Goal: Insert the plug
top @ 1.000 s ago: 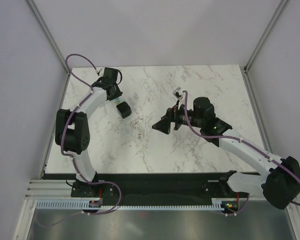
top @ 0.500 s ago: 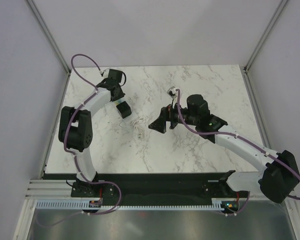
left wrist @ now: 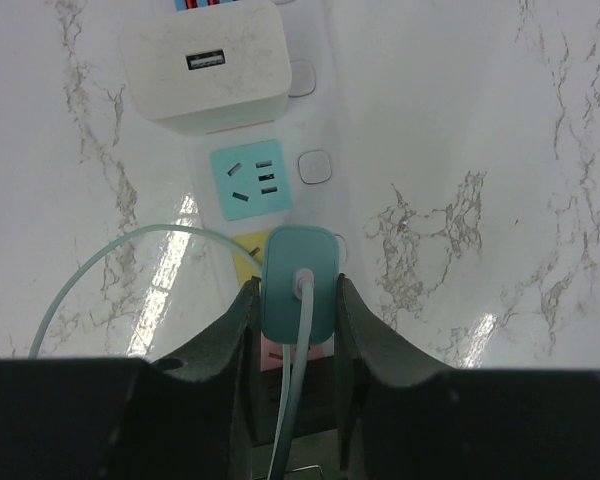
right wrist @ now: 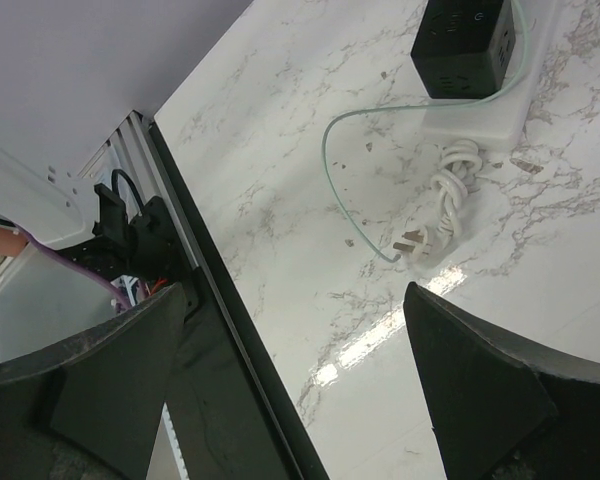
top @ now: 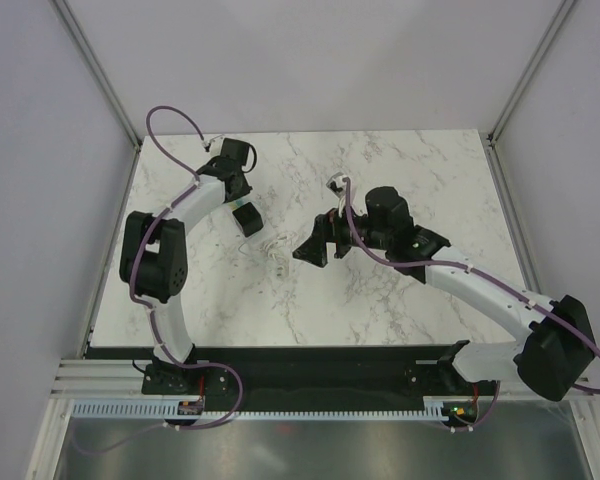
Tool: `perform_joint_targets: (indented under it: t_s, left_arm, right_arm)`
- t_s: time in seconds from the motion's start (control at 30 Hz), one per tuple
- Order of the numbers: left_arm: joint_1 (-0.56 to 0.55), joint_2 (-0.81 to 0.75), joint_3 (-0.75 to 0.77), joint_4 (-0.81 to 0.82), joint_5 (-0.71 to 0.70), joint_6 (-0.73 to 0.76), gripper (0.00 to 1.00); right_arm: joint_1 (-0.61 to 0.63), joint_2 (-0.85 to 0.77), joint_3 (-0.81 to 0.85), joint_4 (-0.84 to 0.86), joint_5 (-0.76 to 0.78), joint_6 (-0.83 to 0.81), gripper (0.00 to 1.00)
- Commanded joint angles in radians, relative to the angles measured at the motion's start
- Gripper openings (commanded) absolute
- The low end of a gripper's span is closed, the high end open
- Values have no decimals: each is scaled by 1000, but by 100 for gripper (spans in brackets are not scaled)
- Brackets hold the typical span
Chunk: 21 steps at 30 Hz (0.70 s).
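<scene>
The left tool [left wrist: 296, 302] is closed about as far as the teal plug [left wrist: 299, 283] allows, with one black finger [left wrist: 230, 335] pressed to the plug's left side and the other to its right. The plug is held above the white power strip [left wrist: 315, 120], over a yellow socket and a pink one that show only at its edges. Its pins are not seated. A pale green cable [left wrist: 90, 275] leaves the plug's top toward the wrist and loops out to the tool's left over the marble surface [left wrist: 470, 130]. Just ahead of the fingertips lies a free teal socket [left wrist: 252, 179], and beyond that a cream block [left wrist: 203, 62] with a USB port sits on the strip. The right tool [right wrist: 295, 305] hangs spread wide above the surface and grips nothing. Well ahead of it and to its right lie a coiled white cord [right wrist: 452, 190] with a bare plug end [right wrist: 411, 243], and farther on a black cube [right wrist: 462, 38].
</scene>
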Motion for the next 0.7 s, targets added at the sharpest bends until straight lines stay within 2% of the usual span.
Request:
perform_joint_targets:
  t_s: [0.0,0.67]
  left_arm:
    - [-20,54,-31,33,-14,-12,2]
    - [-63,56,-183,100,61,-51,2]
  right_arm:
    - [8,6,56,-17,27,-24,98]
    - [79,101,186,-122,96,-22,98]
